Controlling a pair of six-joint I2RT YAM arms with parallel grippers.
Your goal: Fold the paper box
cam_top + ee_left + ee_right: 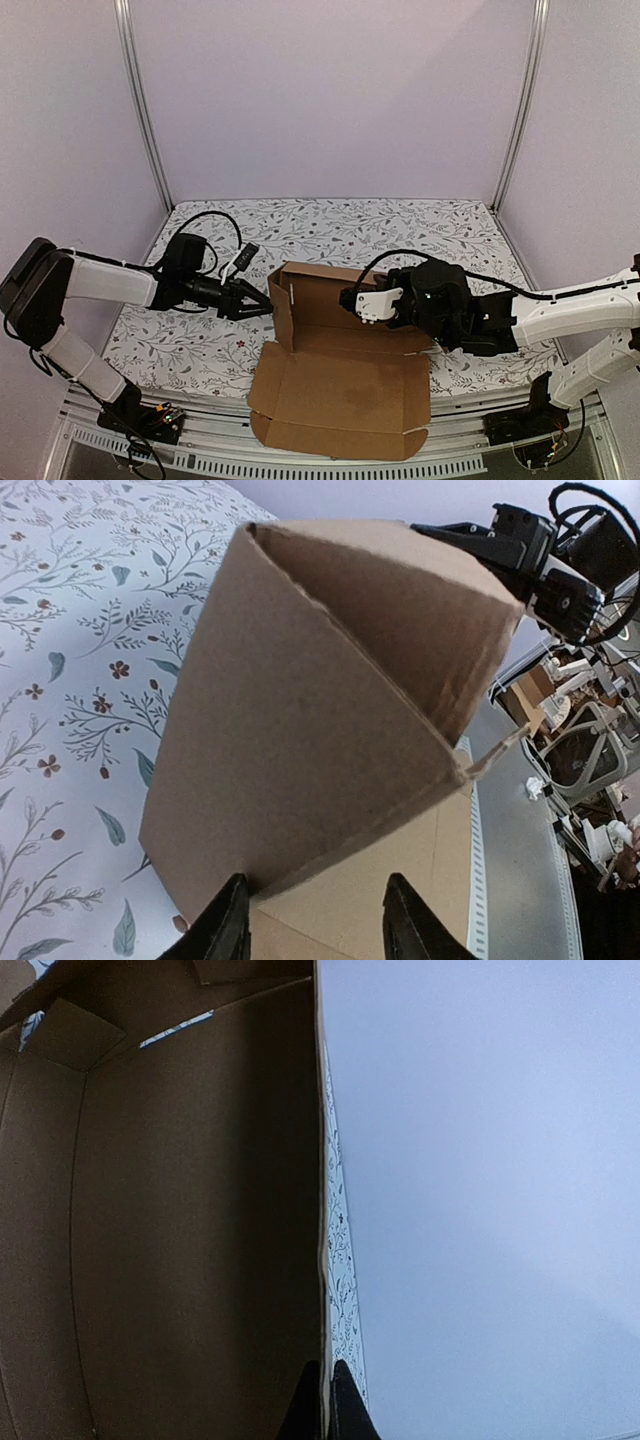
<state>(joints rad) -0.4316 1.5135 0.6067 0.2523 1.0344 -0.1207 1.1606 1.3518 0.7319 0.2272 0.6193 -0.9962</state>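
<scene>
The paper box [340, 385] is a brown cardboard sheet in the middle of the table. Its front panel lies flat and its back panel [325, 295] and left side flap stand up. My left gripper [266, 307] is open at the left flap. In the left wrist view [315, 925] its two fingers straddle the lower corner of the raised flap [300, 730]. My right gripper [350, 299] is shut on the edge of the upright back panel. In the right wrist view [325, 1405] the fingertips pinch that thin cardboard edge [200, 1210].
The table is covered by a floral cloth [400, 225]. Purple walls with metal posts [145, 110] close in the back and sides. A metal rail [200, 450] runs along the front edge. The box's front flap hangs over that rail.
</scene>
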